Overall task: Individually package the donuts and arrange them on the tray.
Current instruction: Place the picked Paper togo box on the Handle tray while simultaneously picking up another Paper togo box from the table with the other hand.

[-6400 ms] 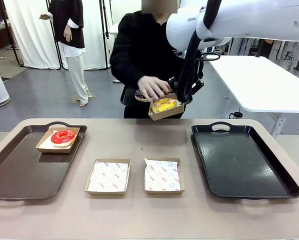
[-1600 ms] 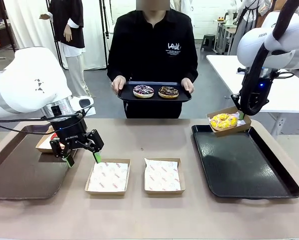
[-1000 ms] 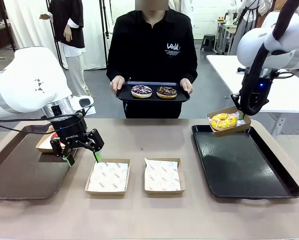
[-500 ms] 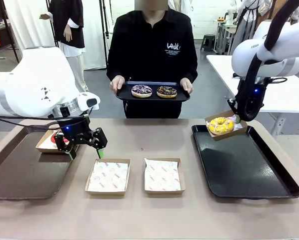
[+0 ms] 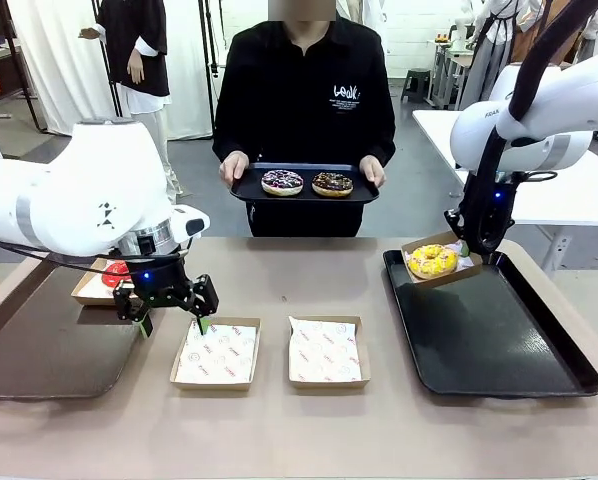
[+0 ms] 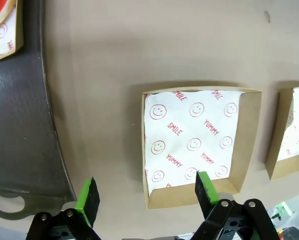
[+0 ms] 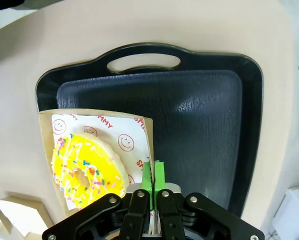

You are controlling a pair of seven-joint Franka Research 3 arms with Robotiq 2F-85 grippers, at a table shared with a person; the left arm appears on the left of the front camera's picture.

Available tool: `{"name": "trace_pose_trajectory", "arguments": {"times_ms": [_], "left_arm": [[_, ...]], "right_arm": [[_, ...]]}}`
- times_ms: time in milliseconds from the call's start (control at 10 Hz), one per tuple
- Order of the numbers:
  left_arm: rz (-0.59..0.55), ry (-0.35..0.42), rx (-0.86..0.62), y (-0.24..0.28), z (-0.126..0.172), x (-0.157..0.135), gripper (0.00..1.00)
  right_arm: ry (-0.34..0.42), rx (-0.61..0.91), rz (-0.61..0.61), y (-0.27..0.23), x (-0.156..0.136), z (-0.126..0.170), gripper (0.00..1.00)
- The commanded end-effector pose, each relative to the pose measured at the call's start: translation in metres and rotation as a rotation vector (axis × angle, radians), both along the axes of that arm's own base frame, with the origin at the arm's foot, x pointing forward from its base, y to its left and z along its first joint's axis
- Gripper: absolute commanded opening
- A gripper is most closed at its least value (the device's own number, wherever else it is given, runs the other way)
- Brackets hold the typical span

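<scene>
Brown tray: we see it on the left end of the desk.
Red donut: it lies in a paper-lined box at the far side of the brown tray, partly hidden behind the left arm.
Left tool: its jaws stand wide apart and hold nothing. In the wrist view one finger is over bare desk beside the brown tray's rim, and the other is at the edge of the left empty box. We cannot tell whether it touches.
Empty boxes: the left empty box and the right empty box sit side by side mid-desk, each lined with printed paper.
Person: at the far side, both hands hold a small tray off the desk.
Purple donut: on the left of the small tray.
Brown donut: just beside it on the right.
Yellow donut: it lies in the held box, at the far left corner of the black tray.
Right tool: closed on the held box's wall, pads pinched together. The box is tilted, and we cannot tell whether it rests on the tray.
Black tray: on the right end of the desk.
</scene>
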State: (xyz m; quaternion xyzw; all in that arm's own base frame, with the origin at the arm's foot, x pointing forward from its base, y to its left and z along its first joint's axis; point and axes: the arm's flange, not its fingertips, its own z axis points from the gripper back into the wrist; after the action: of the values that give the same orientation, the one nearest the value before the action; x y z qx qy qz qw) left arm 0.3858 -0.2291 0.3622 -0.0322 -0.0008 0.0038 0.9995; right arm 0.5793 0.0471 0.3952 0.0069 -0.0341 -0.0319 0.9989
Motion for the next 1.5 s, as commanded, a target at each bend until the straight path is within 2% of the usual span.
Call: {"name": "trace_pose_trajectory", "arguments": {"times_ms": [0, 700, 1400], "left_arm": [[0.029, -0.04, 0.04, -0.007, -0.007, -0.008, 1.0], [-0.001, -0.013, 0.056, -0.009, -0.026, -0.015, 1.0], [0.007, -0.007, 0.059, -0.009, -0.028, -0.014, 1.0]], "right_arm": [[-0.012, -0.029, -0.04, 0.006, 0.012, -0.006, 0.02], [0.011, -0.037, -0.043, 0.011, 0.03, -0.028, 0.02], [0.041, -0.061, -0.045, 0.014, 0.036, -0.039, 0.02]]}}
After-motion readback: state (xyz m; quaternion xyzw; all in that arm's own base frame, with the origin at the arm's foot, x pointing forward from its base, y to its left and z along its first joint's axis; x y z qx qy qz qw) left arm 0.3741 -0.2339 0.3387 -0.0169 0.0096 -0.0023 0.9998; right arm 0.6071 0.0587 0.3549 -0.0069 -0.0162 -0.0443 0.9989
